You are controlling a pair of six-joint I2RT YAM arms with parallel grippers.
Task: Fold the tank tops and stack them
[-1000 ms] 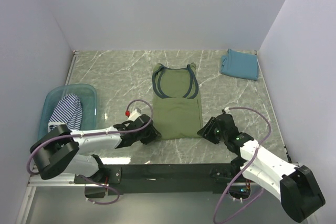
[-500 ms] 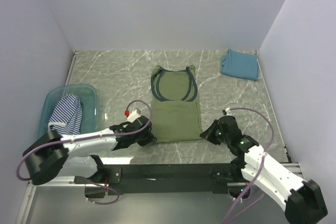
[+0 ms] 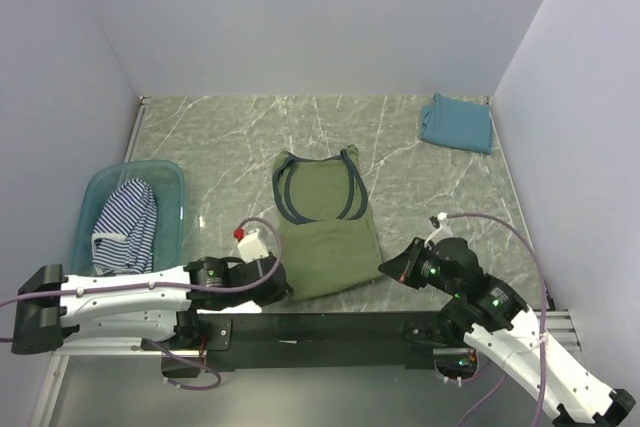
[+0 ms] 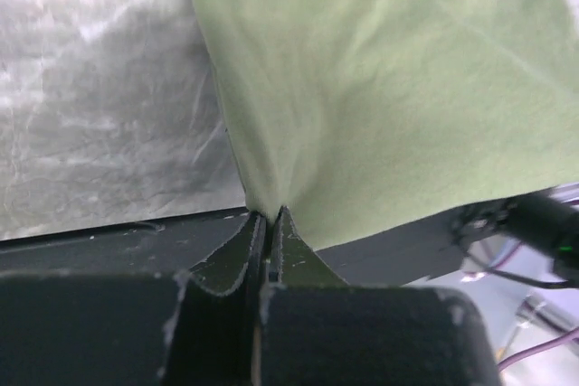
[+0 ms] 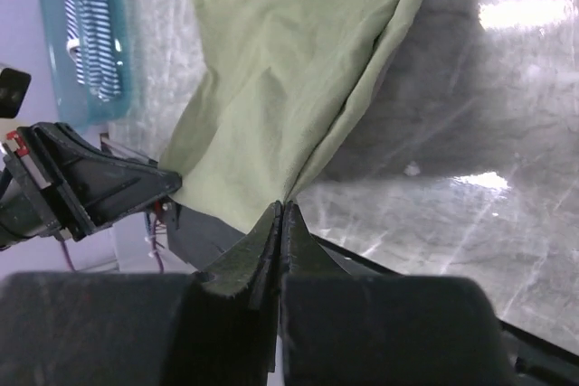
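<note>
The olive-green tank top (image 3: 322, 232) with dark trim lies stretched on the marble table, its hem pulled to the near edge. My left gripper (image 3: 278, 287) is shut on its near left hem corner (image 4: 267, 210). My right gripper (image 3: 392, 269) is shut on its near right hem corner (image 5: 285, 201). The teal-blue tank top (image 3: 456, 124) lies folded at the back right. The navy-and-white striped tank top (image 3: 125, 222) sits bunched in the tub, also showing in the right wrist view (image 5: 86, 20).
The translucent teal tub (image 3: 172, 179) stands at the left side of the table. The black front rail (image 3: 330, 327) runs along the near edge under both grippers. White walls close in the table on three sides.
Both grippers have pulled back toward the near edge, dragging the olive-green top nearer and slightly left. Its straps have slid from the back toward the middle of the table.
</note>
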